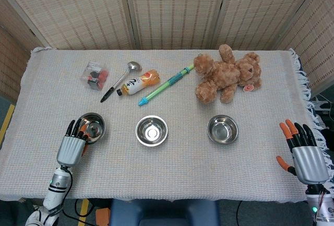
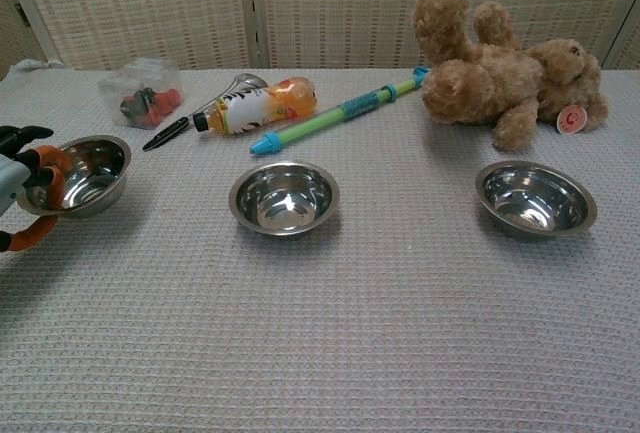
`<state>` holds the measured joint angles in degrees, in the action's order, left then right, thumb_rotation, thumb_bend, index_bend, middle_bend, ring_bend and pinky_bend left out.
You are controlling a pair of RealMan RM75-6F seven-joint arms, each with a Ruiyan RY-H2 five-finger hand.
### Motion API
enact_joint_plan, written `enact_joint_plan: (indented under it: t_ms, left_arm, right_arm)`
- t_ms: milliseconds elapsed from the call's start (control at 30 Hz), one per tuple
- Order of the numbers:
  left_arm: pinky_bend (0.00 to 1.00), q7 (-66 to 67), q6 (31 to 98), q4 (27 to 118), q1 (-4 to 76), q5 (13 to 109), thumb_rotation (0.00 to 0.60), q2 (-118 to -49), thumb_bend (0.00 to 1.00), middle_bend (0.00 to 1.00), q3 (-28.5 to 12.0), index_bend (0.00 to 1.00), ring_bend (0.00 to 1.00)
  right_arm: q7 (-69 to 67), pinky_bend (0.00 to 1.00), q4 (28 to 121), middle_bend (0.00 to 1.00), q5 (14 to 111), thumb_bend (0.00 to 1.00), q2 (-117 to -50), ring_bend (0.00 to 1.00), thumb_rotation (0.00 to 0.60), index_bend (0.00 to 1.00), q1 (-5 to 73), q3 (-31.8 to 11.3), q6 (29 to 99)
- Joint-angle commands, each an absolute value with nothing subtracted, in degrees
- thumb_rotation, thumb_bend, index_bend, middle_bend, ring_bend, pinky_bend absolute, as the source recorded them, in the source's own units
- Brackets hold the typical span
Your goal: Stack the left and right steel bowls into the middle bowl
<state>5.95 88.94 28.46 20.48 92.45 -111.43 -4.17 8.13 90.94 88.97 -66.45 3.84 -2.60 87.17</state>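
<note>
With your left hand (image 1: 71, 146) clamped on the near rim of the left bowl (image 1: 92, 127), tilted ahead of its fingers, carry it level to the middle bowl (image 1: 152, 130) on that hand's right, while your right hand (image 1: 309, 159) hangs spread and empty
</note>
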Motion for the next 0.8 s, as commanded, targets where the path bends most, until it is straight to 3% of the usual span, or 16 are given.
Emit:
enact_joint_plan:
  t_ms: [33, 200, 433, 667, 800]
  left_arm:
    - [0.15, 5.00, 92.93, 29.38, 22.32, 94.16, 0.600, -112.72, 0.42, 0.26, -3.95, 0.79, 0.08]
    - [0.15, 8.49, 94.58, 36.48, 25.65, 96.96, 0.600, -112.21, 0.42, 0.26, -3.07, 0.79, 0.08]
    - [0.16, 16.74, 88.11, 47.14, 31.27, 99.78, 0.600, -112.27, 0.42, 0.26, -1.74, 0.77, 0.08]
    - [0.16, 21.89, 79.24, 47.08, 35.87, 99.01, 0.600, -114.88, 0.42, 0.25, -2.35, 0.74, 0.08]
    - [0.16, 23.43, 76.46, 46.45, 36.55, 97.17, 0.600, -115.24, 0.42, 0.23, -3.26, 0.62, 0.07]
  right_arm:
    - [8.07, 0.00, 91.08, 0.00, 88.98, 0.12, -66.30, 0.00, 0.600, 0.00, 3.83, -2.53, 87.04]
    - [7.87, 0.00, 91.44, 0.00, 89.10, 0.12, -65.98, 0.00, 0.600, 0.00, 3.68, -2.52, 87.29]
    - [6.50, 0.00, 91.83, 0.00, 89.08, 0.12, -65.19, 0.00, 0.600, 0.00, 2.93, -3.02, 89.02]
    - [5.22, 0.00, 91.83, 0.00, 88.79, 0.12, -64.57, 0.00, 0.600, 0.00, 2.48, -3.41, 89.78]
    - [4.80, 0.00, 91.82, 0.00, 88.91, 0.12, -64.35, 0.00, 0.600, 0.00, 2.26, -3.42, 90.12]
